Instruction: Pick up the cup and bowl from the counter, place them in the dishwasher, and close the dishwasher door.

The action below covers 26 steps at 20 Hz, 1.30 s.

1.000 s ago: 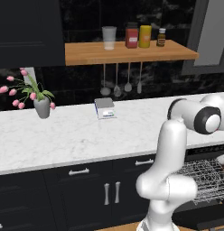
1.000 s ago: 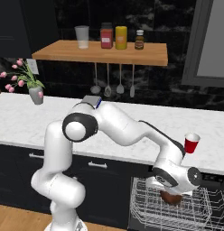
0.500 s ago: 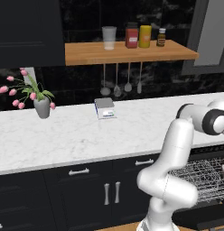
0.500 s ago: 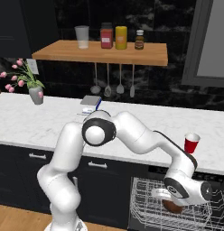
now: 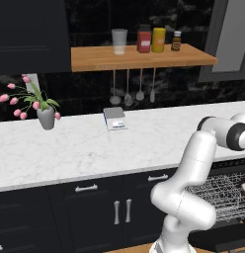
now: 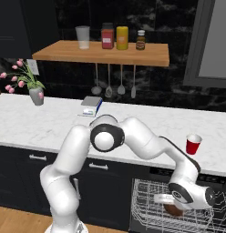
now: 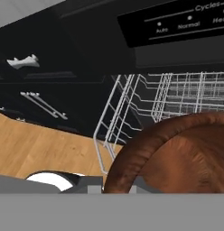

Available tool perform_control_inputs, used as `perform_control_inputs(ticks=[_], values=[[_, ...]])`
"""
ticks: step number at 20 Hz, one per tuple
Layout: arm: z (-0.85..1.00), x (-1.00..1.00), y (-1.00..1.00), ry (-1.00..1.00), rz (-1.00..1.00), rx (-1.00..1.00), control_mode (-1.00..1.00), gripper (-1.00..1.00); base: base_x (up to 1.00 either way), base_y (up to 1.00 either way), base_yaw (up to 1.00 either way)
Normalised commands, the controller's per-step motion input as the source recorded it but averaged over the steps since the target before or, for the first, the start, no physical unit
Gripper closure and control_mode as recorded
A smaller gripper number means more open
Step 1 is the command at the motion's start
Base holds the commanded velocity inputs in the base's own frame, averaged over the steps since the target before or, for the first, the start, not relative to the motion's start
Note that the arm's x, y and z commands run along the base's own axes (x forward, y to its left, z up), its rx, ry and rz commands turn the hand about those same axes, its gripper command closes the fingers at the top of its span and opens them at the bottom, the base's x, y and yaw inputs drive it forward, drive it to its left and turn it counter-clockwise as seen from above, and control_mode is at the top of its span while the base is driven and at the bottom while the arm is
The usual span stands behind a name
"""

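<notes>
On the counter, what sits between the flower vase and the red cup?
In the right base view, a small flat scale-like device lies on the counter between the vase and the cup; the robot's arm also crosses in front of that stretch.

Arm reaches low, gripper [image 6: 172, 205] holding bowl [image 6: 175, 210] over dishwasher [image 6: 178, 214] rack; cup [image 6: 193, 144] on counter [image 6: 51, 125]

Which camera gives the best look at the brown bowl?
The hand view: the bowl looms large, over the wire rack. The right base view shows a sliver of it beneath the arm; the left base view barely a speck.
</notes>
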Motion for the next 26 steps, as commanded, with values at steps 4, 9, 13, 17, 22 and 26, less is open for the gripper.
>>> perform_control_inputs(ticks=[4,9,13,17,22,26], values=[[0.00,0.26,0.00,-0.02,0.03,0.00,-1.00,1.00,0.00,0.00,0.00],[-0.08,0.16,0.00,0.00,0.03,0.00,-1.00,1.00,0.00,0.00,0.00],[-0.27,0.11,0.00,0.00,0.01,0.00,-1.00,1.00,0.00,0.00,0.00],[-0.32,0.06,0.00,0.00,0.01,0.00,-1.00,1.00,0.00,0.00,0.00],[-0.40,0.06,0.00,0.00,0.01,0.00,-1.00,1.00,0.00,0.00,0.00],[-0.37,0.00,0.00,-0.01,0.00,-0.01,-1.00,1.00,0.00,0.00,0.00]])
